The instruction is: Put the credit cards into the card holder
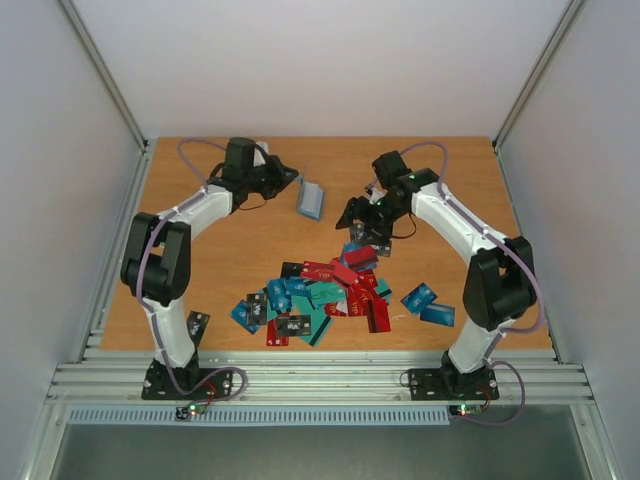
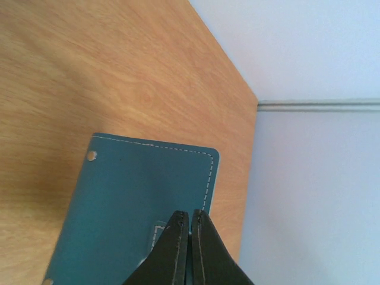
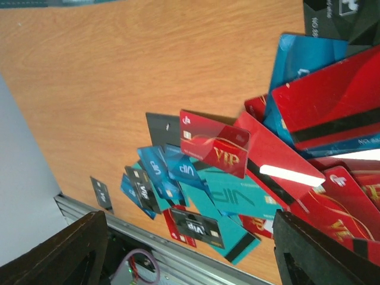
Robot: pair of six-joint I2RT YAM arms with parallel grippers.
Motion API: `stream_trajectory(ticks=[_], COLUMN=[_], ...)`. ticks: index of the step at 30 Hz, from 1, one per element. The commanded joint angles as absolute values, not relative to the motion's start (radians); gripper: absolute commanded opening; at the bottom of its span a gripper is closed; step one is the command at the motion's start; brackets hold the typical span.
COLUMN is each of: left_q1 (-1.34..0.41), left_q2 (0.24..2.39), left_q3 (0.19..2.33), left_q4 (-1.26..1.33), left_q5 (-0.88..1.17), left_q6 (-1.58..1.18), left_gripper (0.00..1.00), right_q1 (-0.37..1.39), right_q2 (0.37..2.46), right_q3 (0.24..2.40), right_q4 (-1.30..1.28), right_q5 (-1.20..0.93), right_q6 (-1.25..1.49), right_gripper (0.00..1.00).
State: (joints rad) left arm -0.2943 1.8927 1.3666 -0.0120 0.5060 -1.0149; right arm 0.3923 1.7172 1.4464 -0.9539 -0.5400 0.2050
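Bare wooden tabletop [image 1: 220, 270] leaves open passage on the left and along the far edge. A loose heap of red, teal, blue and black plastic cards [image 1: 330, 295] crowds the near centre, and a dull teal folding wallet [image 1: 311, 199] is held up beyond it by the left gripper.

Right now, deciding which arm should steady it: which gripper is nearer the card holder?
Left. The left gripper sits right at the card holder; the right gripper hovers apart, over the credit cards.
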Motion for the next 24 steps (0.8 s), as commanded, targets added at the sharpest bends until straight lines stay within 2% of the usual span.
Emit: stream_trajectory(ticks=[1,10,18,24], left_q1=[-0.258,-0.223,-0.232,-0.222], left_q2=[1.947,1.947,1.937,1.936], left_q3=[1.363,1.291,1.201,1.104], left_q4=[0.136,0.044,0.201,0.285], left_q5=[0.633,0.626,0.72,0.731], left_q6=[-1.105,-1.119,-1.247,-1.311], left_gripper=[0.0,0.0,0.0,0.0], right_q1=[0.388,0.389,0.388,0.39], right_q2=[1.783,1.964,2.041,2.1], right_q3=[1.509,1.635,1.674,1.666], right_q4=[-0.869,-0.77,-0.756,-0.637], right_q5=[-0.606,-0.698,-0.682,-0.744], right_q6=[0.231,0.297,0.314,0.349], right_gripper=[0.75,0.7,0.68,0.65])
